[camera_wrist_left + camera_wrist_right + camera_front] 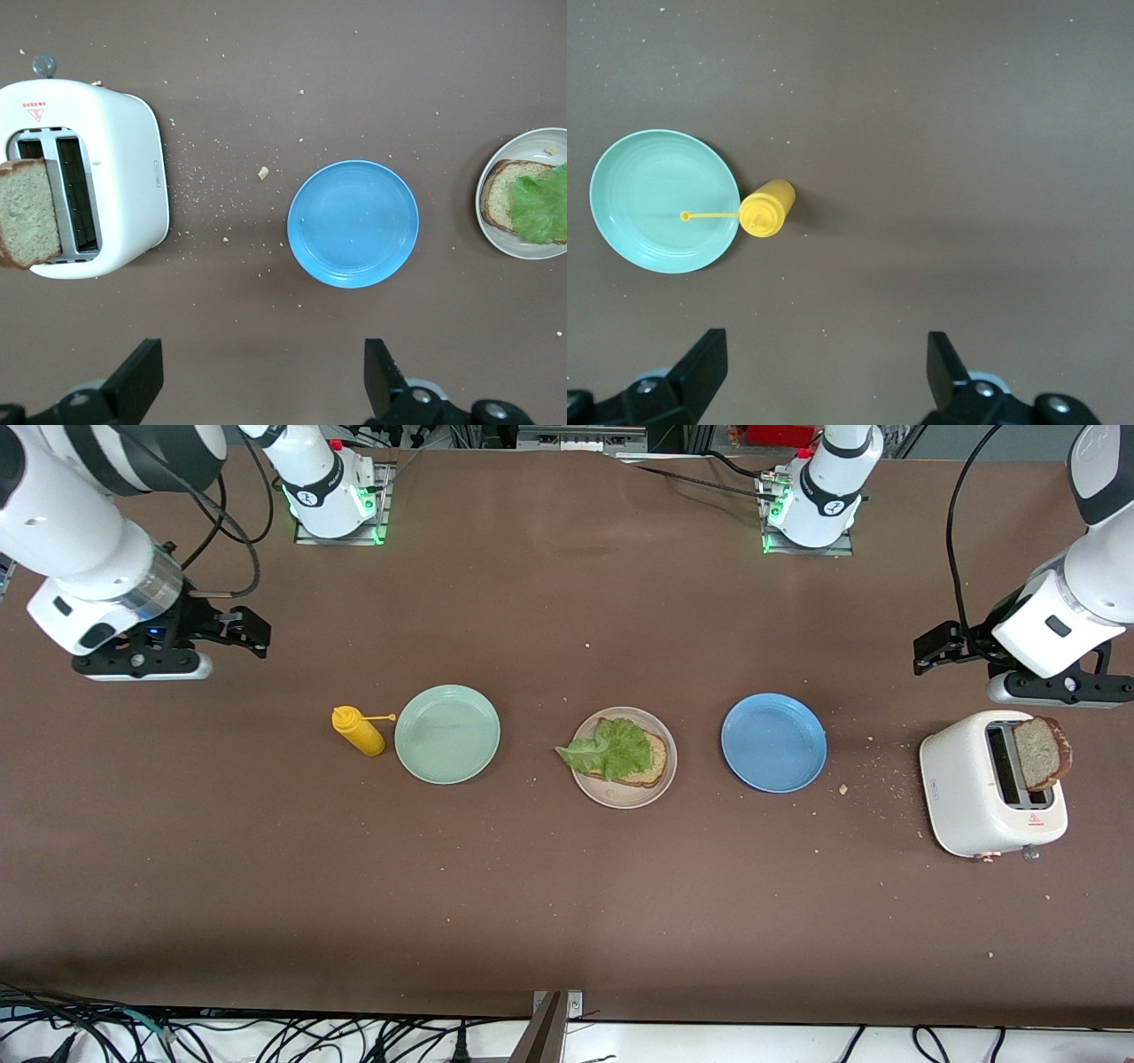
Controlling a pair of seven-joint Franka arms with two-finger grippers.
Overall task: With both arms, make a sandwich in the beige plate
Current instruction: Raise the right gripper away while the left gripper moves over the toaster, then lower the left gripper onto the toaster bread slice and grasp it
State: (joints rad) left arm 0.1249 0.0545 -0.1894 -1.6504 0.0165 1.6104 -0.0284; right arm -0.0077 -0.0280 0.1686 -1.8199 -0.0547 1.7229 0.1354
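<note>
2 white jointed arms [80, 540], black cables, black pincers [263, 381], green-lit bases.

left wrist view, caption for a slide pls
Open left hand above blue plate, toaster holding bread.

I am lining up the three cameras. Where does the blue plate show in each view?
Front view: the blue plate lies between the beige plate and the toaster.
Left wrist view: mid-picture, between the same two.
Right wrist view: not in it.
Shared landmark: the toaster, in the front and left wrist views.
</note>
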